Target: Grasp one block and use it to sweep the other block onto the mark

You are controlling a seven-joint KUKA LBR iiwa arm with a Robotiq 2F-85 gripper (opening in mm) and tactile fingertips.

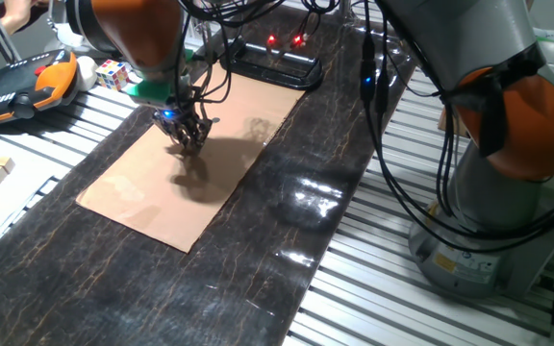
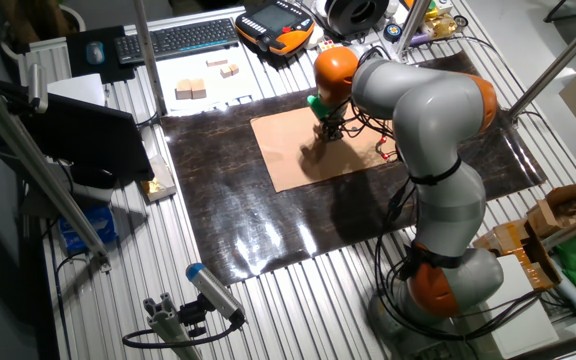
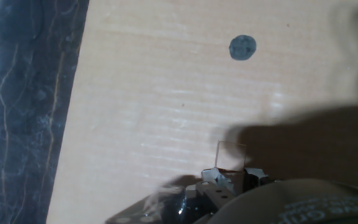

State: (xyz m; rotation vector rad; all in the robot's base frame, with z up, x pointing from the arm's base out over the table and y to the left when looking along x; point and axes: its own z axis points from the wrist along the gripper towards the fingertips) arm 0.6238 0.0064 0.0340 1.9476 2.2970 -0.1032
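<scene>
As seen from the hand view, the mark (image 3: pixel 242 47), a round black ink dot, lies ahead of the gripper (image 3: pixel 232 176) on matte tan cardboard (image 3: pixel 154 93). A small clear block can be made out between the gripper fingers. Gripper spread is slight. Dark veined mat (image 3: pixel 23 99) borders the cardboard beside.

Robotics laboratory. Evidence: a grey-and-orange industrial robot arm (image 2: pixel 423 120) bolted onto a slotted aluminium-profile table (image 1: pixel 421 317); an orange-and-black teach pendant (image 1: pixel 22 85) at the table's far edge; a black computer keyboard (image 2: pixel 176 38); loose black cabling (image 1: pixel 392 163).
</scene>
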